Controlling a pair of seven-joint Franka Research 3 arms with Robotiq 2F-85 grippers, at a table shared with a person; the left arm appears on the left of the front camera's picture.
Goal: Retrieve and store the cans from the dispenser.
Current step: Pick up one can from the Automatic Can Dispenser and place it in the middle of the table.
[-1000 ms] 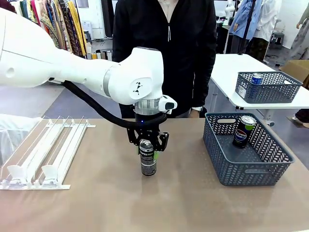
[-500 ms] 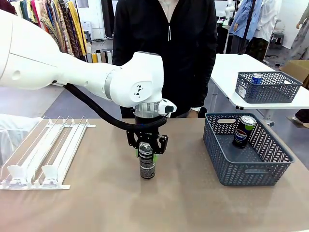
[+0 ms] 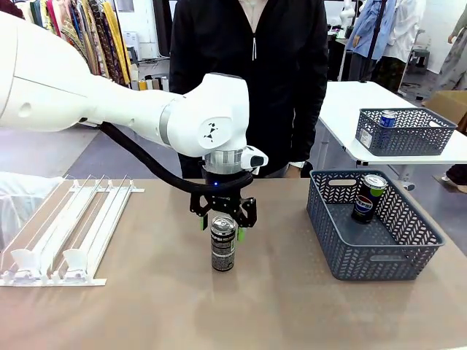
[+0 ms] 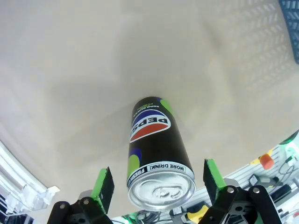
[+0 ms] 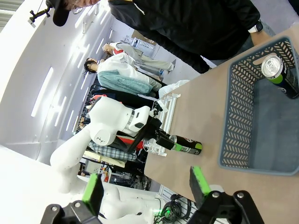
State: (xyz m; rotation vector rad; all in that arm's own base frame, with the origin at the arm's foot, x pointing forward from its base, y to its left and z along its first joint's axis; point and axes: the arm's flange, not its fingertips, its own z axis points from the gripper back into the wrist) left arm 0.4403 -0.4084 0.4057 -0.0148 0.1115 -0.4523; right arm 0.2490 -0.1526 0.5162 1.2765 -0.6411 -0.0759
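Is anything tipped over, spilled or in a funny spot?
Nothing spilled or tipped. One dark can with a silver top stands upright alone mid-table, between the white plastic dispenser rack and the grey mesh basket, where another can already stands.

Tan table (image 3: 146,313) carried the dispenser (image 3: 66,233) at left, one dark can (image 3: 223,243) upright mid-table, grey mesh basket (image 3: 372,226) at right.

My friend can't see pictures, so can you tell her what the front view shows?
A white robot arm's left gripper hangs with open jaws around the top of a dark can standing upright mid-table. A dispenser lies at left, a grey basket with another can at right, a person behind.
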